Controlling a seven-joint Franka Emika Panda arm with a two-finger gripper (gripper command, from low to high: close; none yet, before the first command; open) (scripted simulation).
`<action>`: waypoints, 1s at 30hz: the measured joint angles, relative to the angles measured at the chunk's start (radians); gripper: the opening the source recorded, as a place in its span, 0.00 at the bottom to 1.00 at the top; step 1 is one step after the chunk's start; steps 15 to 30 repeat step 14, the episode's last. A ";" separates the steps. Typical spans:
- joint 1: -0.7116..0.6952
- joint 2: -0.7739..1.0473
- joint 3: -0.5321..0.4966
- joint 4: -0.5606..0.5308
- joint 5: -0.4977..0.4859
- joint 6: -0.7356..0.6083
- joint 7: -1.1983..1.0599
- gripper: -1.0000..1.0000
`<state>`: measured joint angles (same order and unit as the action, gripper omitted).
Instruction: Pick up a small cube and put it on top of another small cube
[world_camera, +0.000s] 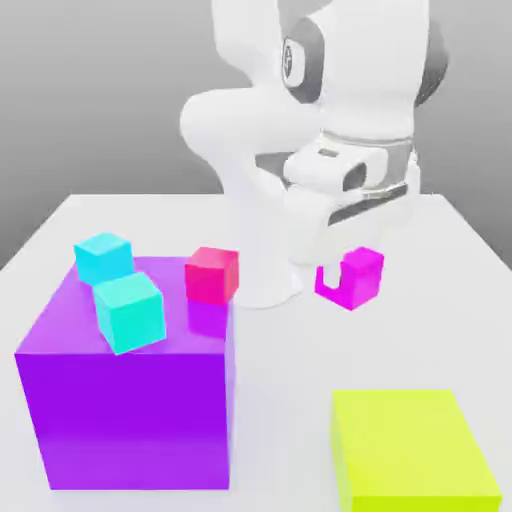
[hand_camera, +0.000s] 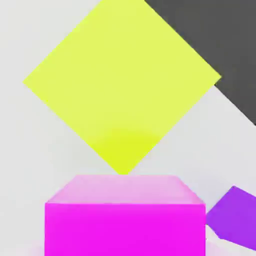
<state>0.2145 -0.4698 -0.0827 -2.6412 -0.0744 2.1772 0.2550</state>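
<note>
The yellow block (world_camera: 412, 450) lies nearest the camera in the exterior view, at the near right of the table (world_camera: 270, 400), with the big purple block (world_camera: 130, 400) at the near left. From the gripper (world_camera: 345, 262) outward: it hangs low on the far right side of the table, right at the small magenta cube (world_camera: 358, 277), which sits close under the hand and looms large in the hand view (hand_camera: 125, 220). Whether the fingers stand apart or pressed on the cube, I cannot tell, since the hand's white body hides them. In the exterior view the cube seems at or just above the table top; I cannot tell which. Further left, a reddish-pink cube (world_camera: 212, 274) rests at the right edge of the purple block's top, and two cyan cubes (world_camera: 130, 311) (world_camera: 103, 257) sit on that same top, one nearer, one farther. The magenta cube looks rigid, light and smooth-faced, so it should neither deform nor weigh on the grip, though its glossy sides might slip. The best hold is likely square across two opposite flat sides, near mid-height, clear of corners.
</note>
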 joint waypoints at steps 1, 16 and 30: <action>-0.024 -0.035 -0.025 0.008 -0.010 -0.043 -0.024 0.00; -0.134 -0.119 -0.137 -0.068 -0.064 -0.051 -0.123 1.00; -0.134 -0.119 -0.137 -0.068 -0.064 -0.051 -0.123 1.00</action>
